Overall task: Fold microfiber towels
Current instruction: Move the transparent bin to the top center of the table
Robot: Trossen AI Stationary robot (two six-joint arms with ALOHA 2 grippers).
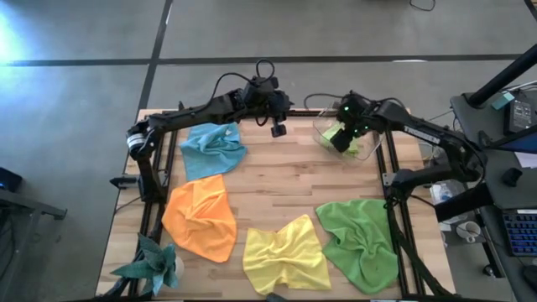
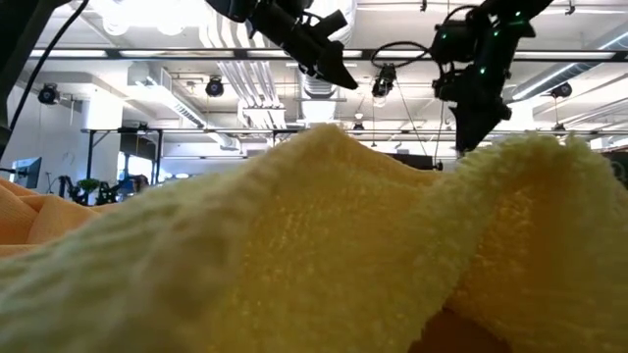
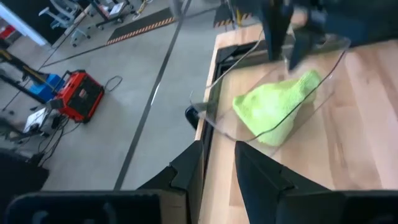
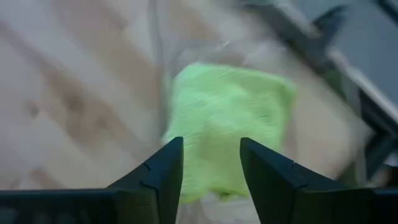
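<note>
Wooden slatted worktop (image 1: 277, 189) under me, grey concrete floor all round. My right gripper (image 4: 210, 163) hangs directly over the folded lime green microfiber towel (image 1: 352, 139), which sits inside a clear plastic bin (image 1: 323, 126) at the far right of the worktop; its fingers stand apart, holding nothing. My left gripper (image 1: 278, 127) hovers near the far edge, just beside the crumpled blue microfiber towel (image 1: 214, 147); its fingers show a narrow gap with nothing between them. Orange microfiber towel (image 1: 201, 216) lies rumpled on the left, yellow microfiber towel (image 1: 285, 252) near the front, darker green microfiber towel (image 1: 361, 239) on the right. A teal spiky paper ornament (image 1: 155, 264) sits at the front left corner.
</note>
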